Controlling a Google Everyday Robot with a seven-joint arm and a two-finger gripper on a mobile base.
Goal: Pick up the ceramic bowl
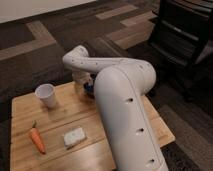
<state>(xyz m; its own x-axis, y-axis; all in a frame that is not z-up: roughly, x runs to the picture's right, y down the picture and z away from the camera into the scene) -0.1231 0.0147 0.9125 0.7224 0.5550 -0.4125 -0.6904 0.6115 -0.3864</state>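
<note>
The ceramic bowl (89,89) is dark blue and sits at the far middle of the wooden table (57,120). Only a small piece of it shows, because my white arm (122,100) covers the rest. My gripper (81,83) hangs from the arm's end, right at the bowl's left edge and just above the table. I cannot tell whether it touches the bowl.
A white cup (46,95) stands at the table's far left. A carrot (37,140) lies at the near left and a white sponge (75,136) lies beside it. Dark shelving (185,35) stands on the carpet at the right.
</note>
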